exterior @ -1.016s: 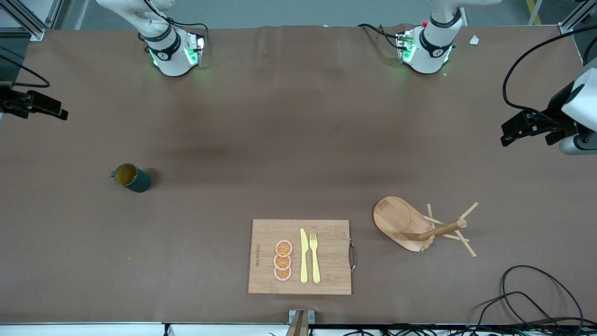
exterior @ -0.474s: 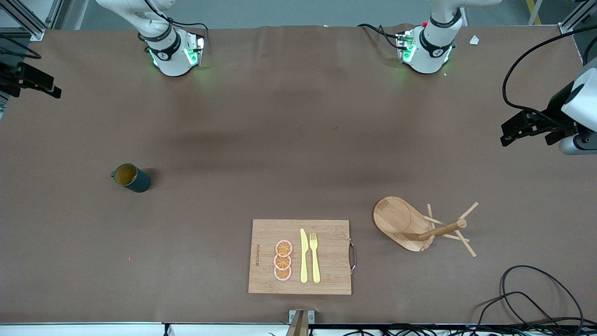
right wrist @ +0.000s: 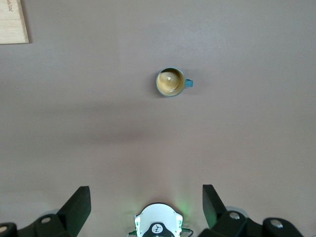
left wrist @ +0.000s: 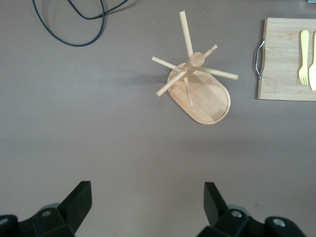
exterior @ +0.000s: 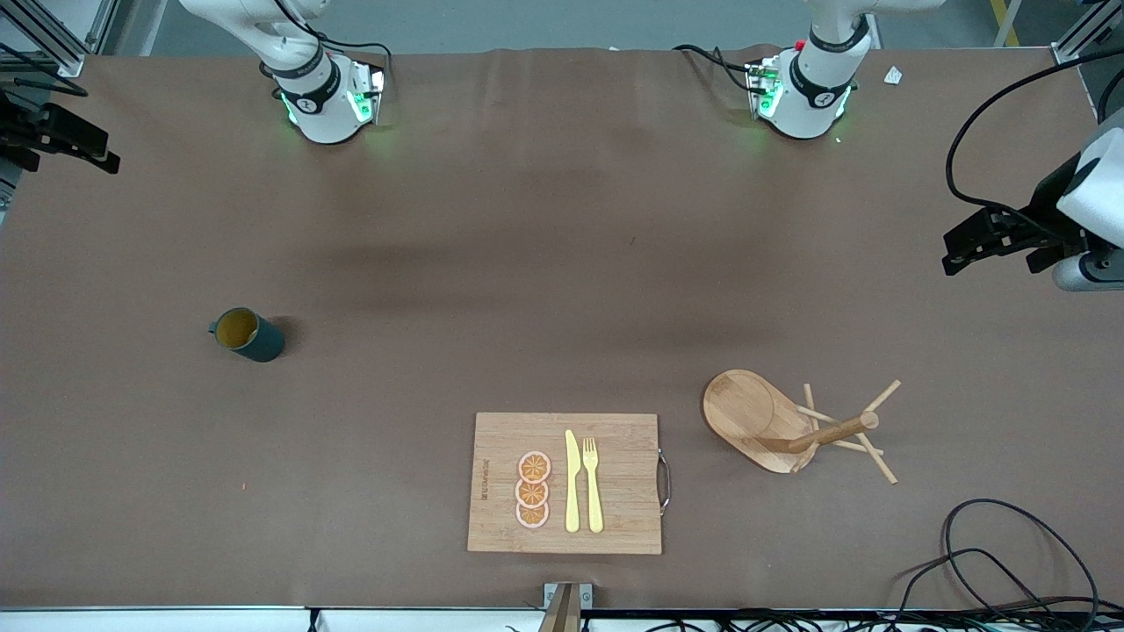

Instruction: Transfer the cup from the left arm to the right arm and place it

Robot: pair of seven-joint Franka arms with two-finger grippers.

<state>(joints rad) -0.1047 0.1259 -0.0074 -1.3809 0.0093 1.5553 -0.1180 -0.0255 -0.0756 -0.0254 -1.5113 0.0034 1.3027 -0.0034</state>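
The cup (exterior: 248, 334), a dark teal-green mug with a yellowish-brown inside, stands upright on the brown table toward the right arm's end. It also shows in the right wrist view (right wrist: 170, 82), with its handle to one side. My right gripper (exterior: 92, 149) is open and empty, high over the table's edge at the right arm's end, well apart from the cup; its fingers (right wrist: 79, 205) stand wide. My left gripper (exterior: 966, 246) is open and empty, high over the left arm's end of the table, its fingers (left wrist: 79, 202) wide over bare table.
A wooden peg rack (exterior: 790, 426) stands toward the left arm's end and shows in the left wrist view (left wrist: 200, 86). A wooden cutting board (exterior: 492, 439) with orange slices (exterior: 532, 490), a yellow knife and a fork lies near the front edge. Black cables (exterior: 1010, 562) lie at the corner.
My right gripper has moved up toward the robots' bases end of the table's edge. The cup and my left arm have not moved.
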